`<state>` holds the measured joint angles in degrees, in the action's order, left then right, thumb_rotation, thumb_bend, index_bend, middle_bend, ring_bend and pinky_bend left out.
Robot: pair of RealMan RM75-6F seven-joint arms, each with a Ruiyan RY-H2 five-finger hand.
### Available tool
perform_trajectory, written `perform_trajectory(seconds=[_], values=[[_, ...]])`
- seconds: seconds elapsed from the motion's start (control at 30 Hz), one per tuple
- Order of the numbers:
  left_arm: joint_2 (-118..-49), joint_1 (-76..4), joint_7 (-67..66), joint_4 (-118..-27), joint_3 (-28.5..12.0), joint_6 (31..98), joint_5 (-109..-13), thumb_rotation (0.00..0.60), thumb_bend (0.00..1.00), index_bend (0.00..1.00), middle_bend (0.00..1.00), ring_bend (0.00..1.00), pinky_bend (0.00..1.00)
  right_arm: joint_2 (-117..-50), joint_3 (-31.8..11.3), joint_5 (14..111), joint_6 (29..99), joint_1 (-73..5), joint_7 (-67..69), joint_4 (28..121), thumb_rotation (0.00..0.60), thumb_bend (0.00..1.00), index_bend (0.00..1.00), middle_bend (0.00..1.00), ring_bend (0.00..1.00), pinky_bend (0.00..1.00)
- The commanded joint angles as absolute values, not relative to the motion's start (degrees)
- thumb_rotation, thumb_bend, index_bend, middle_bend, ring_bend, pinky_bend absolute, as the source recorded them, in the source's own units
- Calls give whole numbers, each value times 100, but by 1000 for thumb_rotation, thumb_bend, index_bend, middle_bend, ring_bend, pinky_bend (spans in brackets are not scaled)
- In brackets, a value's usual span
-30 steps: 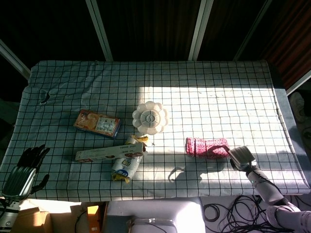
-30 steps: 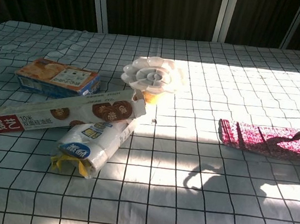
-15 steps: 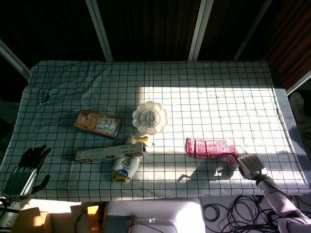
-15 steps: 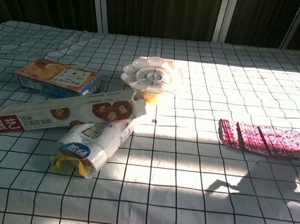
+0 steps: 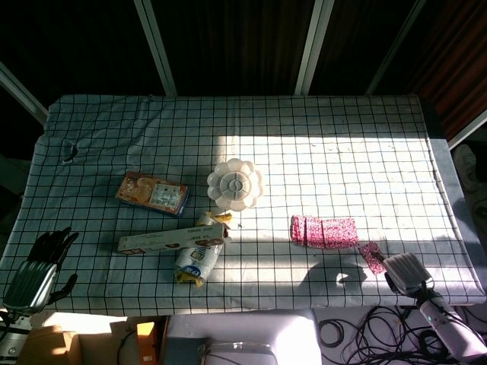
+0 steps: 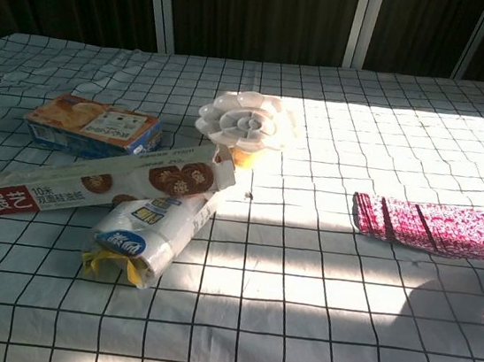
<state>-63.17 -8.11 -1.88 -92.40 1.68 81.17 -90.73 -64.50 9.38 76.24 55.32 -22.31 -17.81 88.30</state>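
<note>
Nearest of all, at the near right corner, the right hand (image 5: 404, 271) is hovering over the edge of the checked tablecloth (image 5: 304, 114), pale back upward. A small pink scrap (image 5: 371, 255) is lying right at its fingertips. Whether the fingers are pinching that scrap or only pointing toward it cannot be told from the head view, and the chest view is catching only the hand's shadow.

At the near left corner the left hand (image 5: 34, 270) is hanging just off the cloth, its dark fingers spread and gripping nothing. It seems to be parked there so that it is keeping clear of the packages.

Just beyond the right hand, the pink patterned packet (image 5: 323, 231) is lying flat in the sunlit patch, right of centre. Its long side is running left to right, and it is well apart from the other packages. It looks soft and thin, a red-and-pink print creased into three sections, with nothing touching it.

Left of centre, a white plastic-wrapped roll (image 6: 141, 239) with a blue label is lying tucked under the open end of a long biscuit box (image 6: 99, 184). Farther left, an orange snack box (image 6: 93, 124) is resting flat. Beyond these, a white flower-shaped palette (image 6: 241, 117) is sitting propped on something beneath it.
</note>
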Motion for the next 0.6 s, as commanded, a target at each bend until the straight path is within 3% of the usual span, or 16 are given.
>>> perform_trajectory(seconds=[0.03, 0.3, 0.6], values=[[-6315, -810, -186, -9240, 166, 8118, -9071, 600, 388, 0, 0, 0, 18, -6380, 800, 7735, 5652, -2222, -1595, 8882, 600, 633, 187, 980, 1000, 1000], [-6344, -838, -192, -9214, 153, 8093, -9080, 600, 388, 0, 0, 0, 18, -6604, 302, 7070, 5142, -2644, -1999, 8907, 600, 633, 182, 980, 1000, 1000], [-6331, -857, -186, -9216, 162, 8050, -9073, 600, 389, 0, 0, 0, 19, -6939, 195, 6382, 4756, -2921, -2569, 8816, 600, 633, 186, 979, 1000, 1000]])
